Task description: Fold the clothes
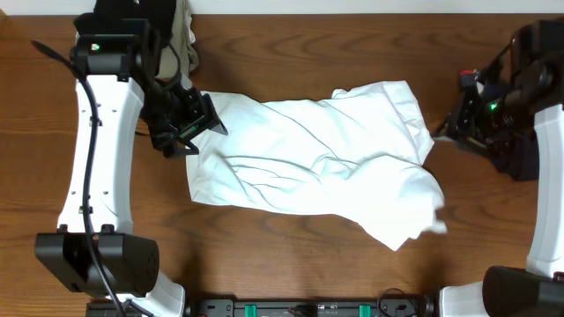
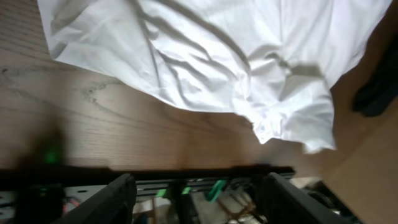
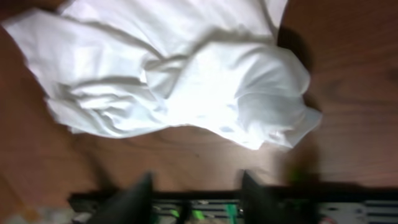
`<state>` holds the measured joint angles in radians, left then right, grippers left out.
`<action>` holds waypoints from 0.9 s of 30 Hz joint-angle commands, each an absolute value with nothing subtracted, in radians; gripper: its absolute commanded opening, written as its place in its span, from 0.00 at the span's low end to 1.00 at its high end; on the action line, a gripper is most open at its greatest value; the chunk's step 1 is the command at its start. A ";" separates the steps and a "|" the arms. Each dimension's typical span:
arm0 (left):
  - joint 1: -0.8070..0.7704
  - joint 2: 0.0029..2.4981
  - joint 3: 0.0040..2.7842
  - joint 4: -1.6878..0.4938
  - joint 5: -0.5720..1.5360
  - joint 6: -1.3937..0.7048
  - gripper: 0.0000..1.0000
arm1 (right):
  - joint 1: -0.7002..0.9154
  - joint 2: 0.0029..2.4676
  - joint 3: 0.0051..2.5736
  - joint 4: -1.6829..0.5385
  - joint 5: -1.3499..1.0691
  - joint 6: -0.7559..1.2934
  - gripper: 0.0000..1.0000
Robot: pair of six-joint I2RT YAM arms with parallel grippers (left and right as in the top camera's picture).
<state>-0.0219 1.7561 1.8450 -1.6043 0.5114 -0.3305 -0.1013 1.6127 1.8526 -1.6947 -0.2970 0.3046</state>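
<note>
A large white wrinkly shirt (image 1: 317, 154) lies crumpled across the middle of the wooden table, and shows in the left wrist view (image 2: 205, 56) and the right wrist view (image 3: 180, 74). My left gripper (image 1: 189, 123) hovers at the shirt's left edge, and in its wrist view (image 2: 199, 186) the fingers stand apart with nothing between them. My right gripper (image 1: 451, 123) is just off the shirt's right edge. In its own view (image 3: 196, 183) it is blurred, open and holding nothing.
A heap of khaki and dark clothes (image 1: 185, 35) lies at the back left behind the left arm. A dark garment (image 1: 520, 158) sits by the right arm (image 2: 379, 93). The table's front edge with a black rail (image 1: 308, 308) runs along the bottom.
</note>
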 commanded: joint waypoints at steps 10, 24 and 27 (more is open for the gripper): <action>-0.039 1.744 1.842 -1.647 0.329 -0.281 0.70 | -0.104 1.608 1.790 -1.692 -0.232 0.253 0.80; -0.065 1.715 1.485 -1.446 0.327 -0.300 0.68 | -0.104 1.579 1.736 -1.698 -0.193 0.267 0.98; -0.065 1.697 1.379 -1.364 0.327 -0.321 0.68 | -0.104 1.544 1.692 -1.692 -0.183 0.269 0.99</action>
<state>-0.0639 1.7409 1.4467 -1.3891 0.3374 -0.2947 -0.1017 1.5936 1.7233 -1.6928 -0.2035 0.2600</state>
